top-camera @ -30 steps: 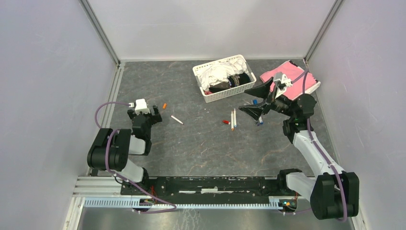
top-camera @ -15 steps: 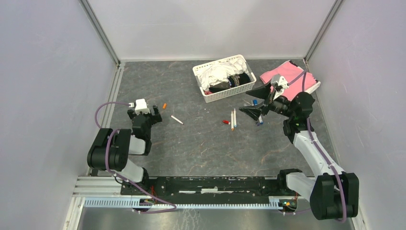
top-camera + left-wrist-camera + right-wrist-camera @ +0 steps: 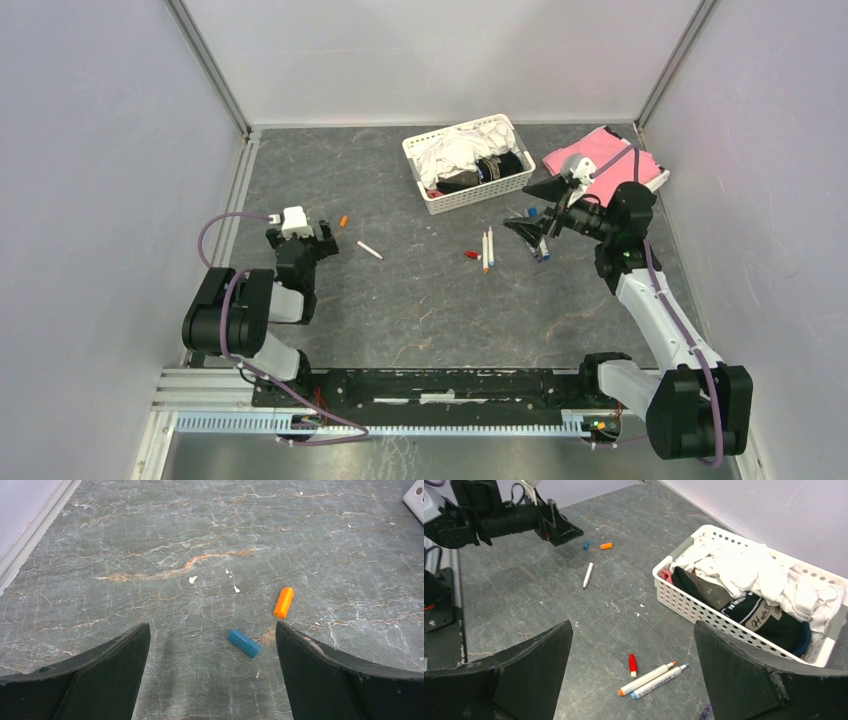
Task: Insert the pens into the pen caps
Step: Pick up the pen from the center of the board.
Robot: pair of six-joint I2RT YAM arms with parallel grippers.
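white perforated plastic basket (image 3: 465,198) is sitting far-middle on the table (image 3: 420,310), stuffed with crumpled white cloth (image 3: 744,565) and a dark printed garment (image 3: 754,612). folded pink cloth (image 3: 603,150) is lying just right of it, with the right arm partly covering it in the top view. the basket is standing near the right gripper but apart from the pens.

the table top is showing as a matte dark grey mat, marbled with pale and rusty veins and a few white flecks.

pens: the orange-tipped pen (image 3: 646,678) and blue-tipped pen (image 3: 659,681), both slim with white barrels, are lying side by side mid-table. red cap (image 3: 632,665) is lying just beside them. the lone white pen (image 3: 370,250) is lying further toward the left arm. the dark pen (image 3: 543,252) is lying below the right gripper, too small to read well.

orange cap (image 3: 283,602) and blue cap (image 3: 244,643), smooth stubby cylinders, are lying near each other but apart, right in front of the left gripper.

left gripper (image 3: 211,630): jaws are standing spread wide, gripping nothing and touching neither cap. right gripper (image 3: 633,627): also spread wide and empty, hanging high to the right of the pen pair and pointing nearly level.
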